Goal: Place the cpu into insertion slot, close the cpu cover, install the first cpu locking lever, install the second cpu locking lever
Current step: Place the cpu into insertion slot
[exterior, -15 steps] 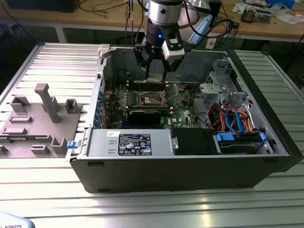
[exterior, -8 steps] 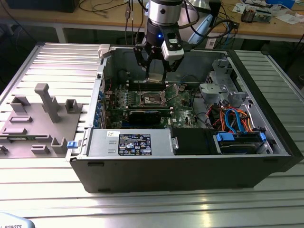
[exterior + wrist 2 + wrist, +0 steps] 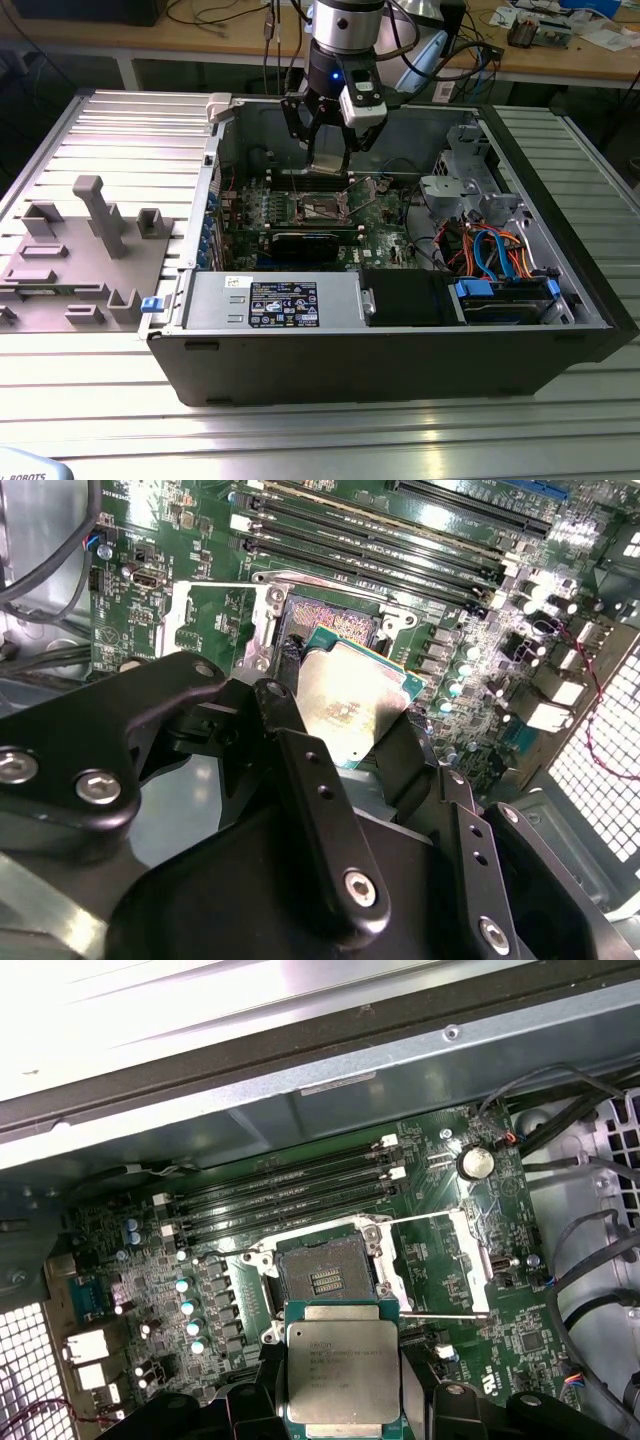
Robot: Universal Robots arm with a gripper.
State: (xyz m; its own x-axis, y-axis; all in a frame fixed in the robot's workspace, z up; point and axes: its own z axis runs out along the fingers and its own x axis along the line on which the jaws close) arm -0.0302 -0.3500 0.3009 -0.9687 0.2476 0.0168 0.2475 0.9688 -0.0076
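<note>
— Where's the cpu (image 3: pixel 343 1375)?
— Off the board, in the grasp of the gripper (image 3: pixel 328 158). Both wrist views show its dull silver top facing up, with a black finger (image 3: pixel 398 755) pressed against each of two opposite edges.

— So the claw is closed on it?
— Yes, closed only as far as the chip's width, with nothing else in it.

— And the insertion slot (image 3: pixel 325 1278)?
— Uncovered, its dark recess and contact field bare. In the first wrist view the chip overlaps the slot's near rim and hangs above it, not seated.

— The cpu cover (image 3: pixel 468 1247)?
— Swung open on its hinge and tilted up beside the slot, with green board (image 3: pixel 150 1260) showing through its cut-out.

— What's around it?
— Long memory slots (image 3: pixel 290 1195) run parallel on the far side of the socket. In the exterior view the arm reaches down into an open computer case (image 3: pixel 400 345) lying on its side on a ribbed metal table (image 3: pixel 320 430). A grey fixture (image 3: pixel 95 250) stands well apart, toward the exterior view's left
</note>
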